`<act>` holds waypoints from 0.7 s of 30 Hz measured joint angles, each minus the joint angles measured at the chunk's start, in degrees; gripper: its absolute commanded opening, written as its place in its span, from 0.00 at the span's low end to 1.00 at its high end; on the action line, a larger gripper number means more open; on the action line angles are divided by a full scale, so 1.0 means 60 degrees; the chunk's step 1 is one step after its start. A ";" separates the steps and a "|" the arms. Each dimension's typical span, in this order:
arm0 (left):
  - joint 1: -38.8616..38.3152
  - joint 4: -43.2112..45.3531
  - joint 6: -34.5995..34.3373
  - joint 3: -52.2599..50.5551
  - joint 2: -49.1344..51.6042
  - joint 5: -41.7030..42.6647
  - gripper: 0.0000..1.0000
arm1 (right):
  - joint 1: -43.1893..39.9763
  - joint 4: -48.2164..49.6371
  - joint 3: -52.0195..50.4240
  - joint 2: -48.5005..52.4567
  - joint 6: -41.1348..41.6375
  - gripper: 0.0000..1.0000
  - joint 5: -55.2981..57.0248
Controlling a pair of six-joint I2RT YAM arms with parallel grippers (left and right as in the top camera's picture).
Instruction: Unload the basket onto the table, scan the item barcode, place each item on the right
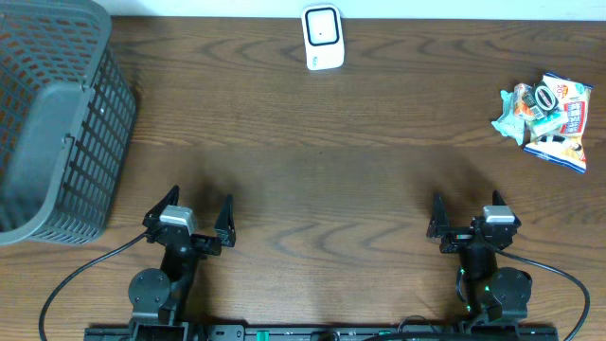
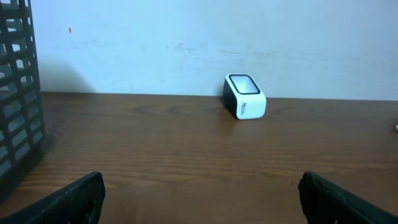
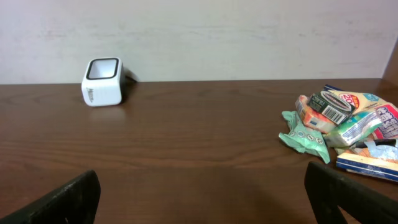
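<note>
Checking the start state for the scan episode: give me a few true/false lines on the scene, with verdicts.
1. The left gripper and right gripper are both open and empty. True.
2. The scanner lies inside the basket. False: it stands on the table at the far edge, well apart from the basket.
3. The packets are piled on the right side of the table. True.
4. The basket is on the right side too, touching the packets. False: it is at the far left, across the table from them.
</note>
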 measured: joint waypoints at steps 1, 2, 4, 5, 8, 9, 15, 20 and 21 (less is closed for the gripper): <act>0.0000 0.0004 -0.0004 -0.0015 -0.0004 0.0000 0.98 | 0.0000 0.0000 0.0000 0.0000 0.0000 0.99 -0.0004; 0.0000 0.0004 0.0000 -0.0018 -0.0004 -0.0004 0.98 | 0.0000 0.0000 0.0000 0.0000 0.0000 0.99 0.0000; 0.0000 0.0004 -0.0004 -0.0018 -0.0004 -0.0025 0.98 | 0.0000 0.0000 0.0000 0.0000 0.0000 0.99 -0.0004; 0.0000 -0.0007 0.0000 -0.0018 -0.0004 -0.0062 0.98 | 0.0000 0.0000 0.0000 0.0000 0.0000 0.99 0.0000; 0.0000 -0.0117 -0.0004 -0.0022 -0.0004 -0.0178 0.98 | 0.0000 0.0000 0.0000 0.0000 0.0000 0.99 0.0000; 0.0000 -0.0197 0.0000 -0.0018 -0.0004 -0.0222 0.98 | 0.0000 0.0000 0.0000 0.0000 0.0000 0.99 0.0000; 0.0000 -0.0634 -0.0004 -0.0011 -0.0004 -0.0506 0.98 | 0.0000 0.0000 0.0000 0.0000 0.0000 0.99 0.0000; 0.0033 -0.0710 0.0000 0.0007 -0.0004 -0.0616 0.98 | 0.0000 0.0000 0.0000 0.0000 0.0000 0.99 0.0000; 0.0066 -0.0714 0.0000 0.0007 -0.0004 -0.0641 0.98 | 0.0000 0.0000 0.0000 0.0000 0.0000 0.99 0.0000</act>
